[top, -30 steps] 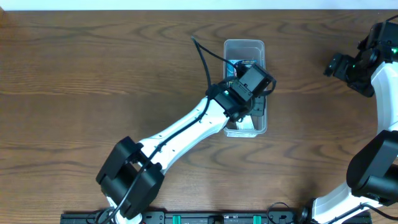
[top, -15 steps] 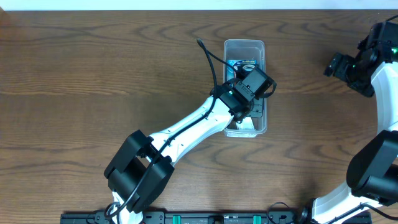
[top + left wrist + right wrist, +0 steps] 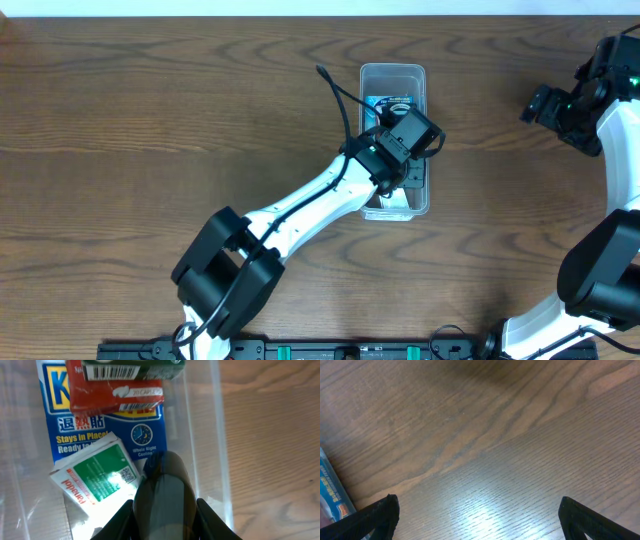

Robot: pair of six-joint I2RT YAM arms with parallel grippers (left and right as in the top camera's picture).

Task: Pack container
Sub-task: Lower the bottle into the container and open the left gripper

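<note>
table (image 3: 150, 120): brown, wavy wood grain | container (image 3: 220, 435): clear, colourless | blue packet (image 3: 107, 442): blue, white and yellow print, clock emblem | red box (image 3: 115, 397): red, white lettering | green box (image 3: 150, 366): dark green, white barcode label | sachet (image 3: 97, 477): white, green panel, red lettering | rounded item (image 3: 165, 490): glossy dark olive-brown | left arm (image 3: 310, 200): white, black joints

Your left arm reaches diagonally forward; its left gripper (image 3: 405, 150) points down, fingers (image 3: 120, 519) clasping a dark rounded item (image 3: 165, 492). Your right gripper (image 3: 545, 104) hangs far right, jaws spread wide.
</note>
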